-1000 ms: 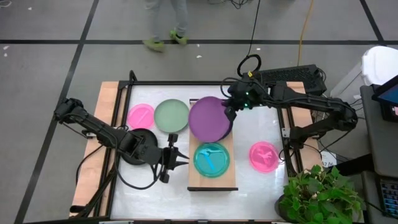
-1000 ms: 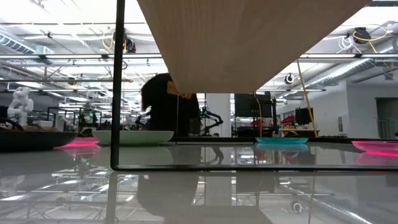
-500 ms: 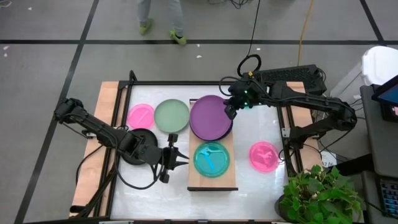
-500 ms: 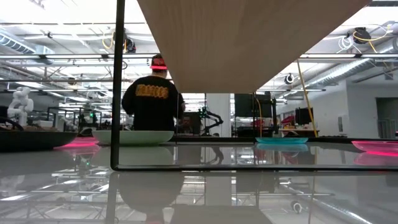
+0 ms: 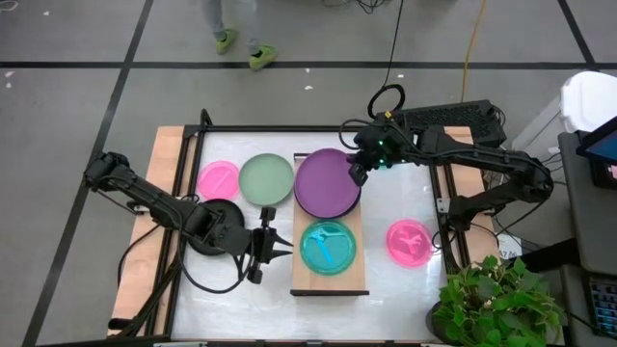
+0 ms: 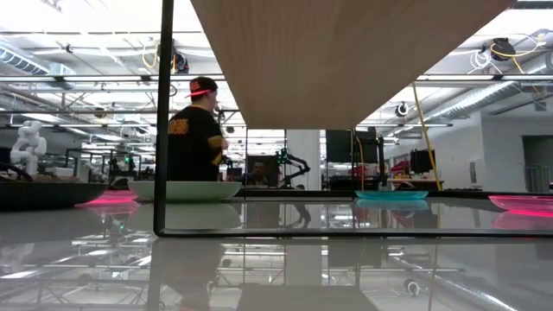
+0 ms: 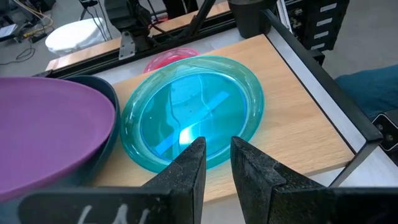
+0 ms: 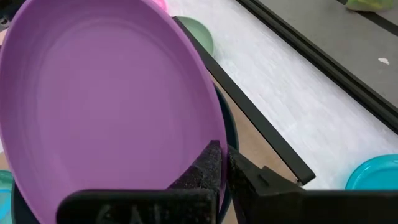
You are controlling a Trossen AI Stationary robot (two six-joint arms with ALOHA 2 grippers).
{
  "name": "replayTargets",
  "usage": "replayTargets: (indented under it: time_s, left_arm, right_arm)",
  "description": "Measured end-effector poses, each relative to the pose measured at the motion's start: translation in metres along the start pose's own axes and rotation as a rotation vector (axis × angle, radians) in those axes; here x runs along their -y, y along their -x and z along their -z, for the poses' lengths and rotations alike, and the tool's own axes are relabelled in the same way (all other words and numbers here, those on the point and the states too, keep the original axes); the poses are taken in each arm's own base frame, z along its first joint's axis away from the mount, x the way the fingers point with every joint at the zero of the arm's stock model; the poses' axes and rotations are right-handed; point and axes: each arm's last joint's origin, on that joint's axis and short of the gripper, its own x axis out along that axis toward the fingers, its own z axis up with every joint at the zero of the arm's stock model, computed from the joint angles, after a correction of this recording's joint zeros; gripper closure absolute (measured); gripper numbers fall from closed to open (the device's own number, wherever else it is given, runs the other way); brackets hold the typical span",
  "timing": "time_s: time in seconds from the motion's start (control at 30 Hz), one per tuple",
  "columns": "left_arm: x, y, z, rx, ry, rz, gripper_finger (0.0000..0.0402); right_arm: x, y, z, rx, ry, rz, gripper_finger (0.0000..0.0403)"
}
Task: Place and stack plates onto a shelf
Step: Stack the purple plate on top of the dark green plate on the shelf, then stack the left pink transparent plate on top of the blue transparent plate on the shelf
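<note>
The purple plate lies over a dark plate at the far end of the light-wood shelf. My right gripper is shut on the purple plate's rim. A cyan plate rests flat on the shelf's near half. My left gripper hovers just left of the shelf, pointing at the cyan plate, fingers open with nothing between them. On the white tabletop lie a green plate, two pink plates and a black plate below the left arm. My right gripper pinches the purple plate's rim on its far-right side, one finger on the inner face and one outside. The fingers come slanting down from the table's far right. The plate lies over the dark plate. Whether the held side is raised, I cannot tell.
A thin dark frame runs along the table's far and left sides, and its post stands close in the low view. A potted plant is at the near right corner. A person walks beyond the far edge.
My right gripper and the purple plate have shifted slightly down and sideways; my left gripper and the other plates have kept still. The person beyond the table's far edge has walked toward the left.
</note>
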Motion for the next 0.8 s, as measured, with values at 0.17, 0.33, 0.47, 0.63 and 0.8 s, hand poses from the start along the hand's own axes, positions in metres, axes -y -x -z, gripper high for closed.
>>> replayTargets:
  time_s: [0.17, 0.33, 0.47, 0.63, 0.8]
  left_arm:
    - [0.000, 0.000, 0.000, 0.000, 0.000, 0.000, 0.0320]
    - [0.000, 0.000, 0.000, 0.000, 0.000, 0.000, 0.0320]
    - [0.000, 0.000, 0.000, 0.000, 0.000, 0.000, 0.0320]
    - [0.000, 0.000, 0.000, -0.001, -0.001, 0.000, 0.0320]
    - [0.000, 0.000, 0.001, -0.014, -0.001, 0.001, 0.0320]
  right_arm:
    - [0.000, 0.000, 0.000, 0.001, 0.018, 0.003, 0.0398]
    - [0.001, 0.000, 0.000, 0.014, 0.030, 0.042, 0.0384]
    - [0.001, 0.000, -0.001, 0.018, 0.030, 0.050, 0.0355]
    - [-0.002, 0.004, -0.004, 0.063, 0.033, 0.028, 0.0323]
    - [-0.015, 0.020, -0.005, 0.145, 0.068, -0.037, 0.0313]
